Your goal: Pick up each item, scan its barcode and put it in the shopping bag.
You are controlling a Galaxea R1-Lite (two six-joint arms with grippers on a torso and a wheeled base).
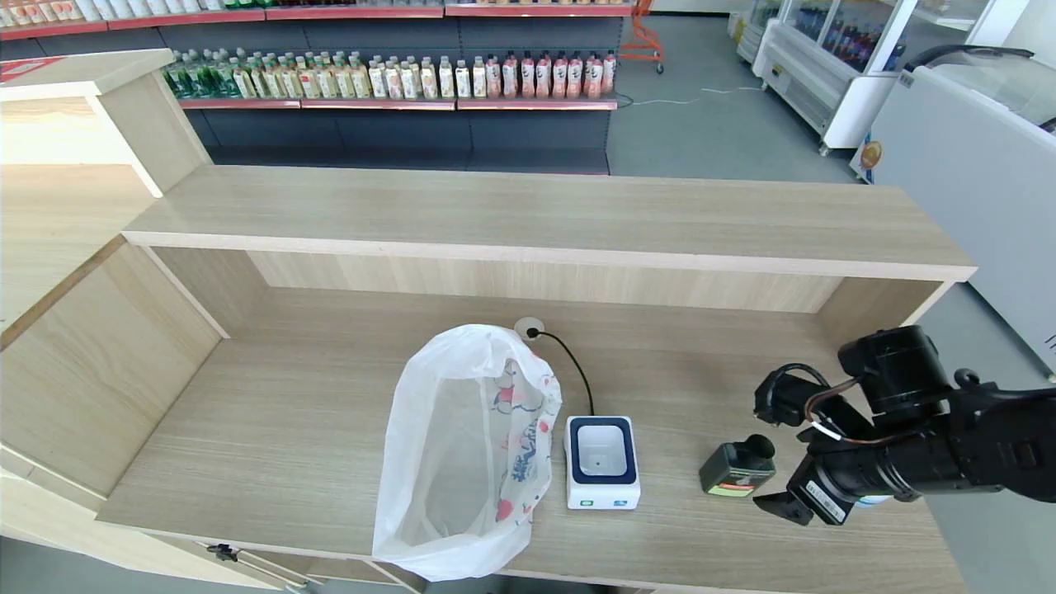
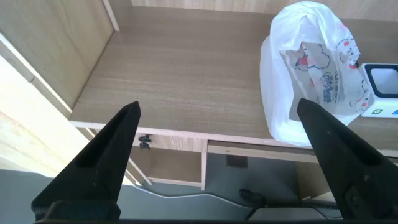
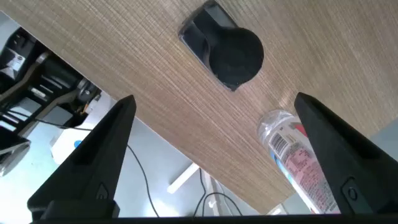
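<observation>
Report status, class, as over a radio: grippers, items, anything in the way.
Left gripper open, back from counter edge. Right gripper open above dark bottle and clear bottle; neither picked. Shopping bag open beside scanner; nothing blocking.

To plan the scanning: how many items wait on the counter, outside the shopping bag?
2. A dark bottle with a black cap is right of the scanner; a clear bottle lies beside it, near the counter edge. Others may be hidden.

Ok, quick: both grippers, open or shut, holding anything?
Left gripper: open, holding nothing.
Right gripper: open, holding nothing.
</observation>
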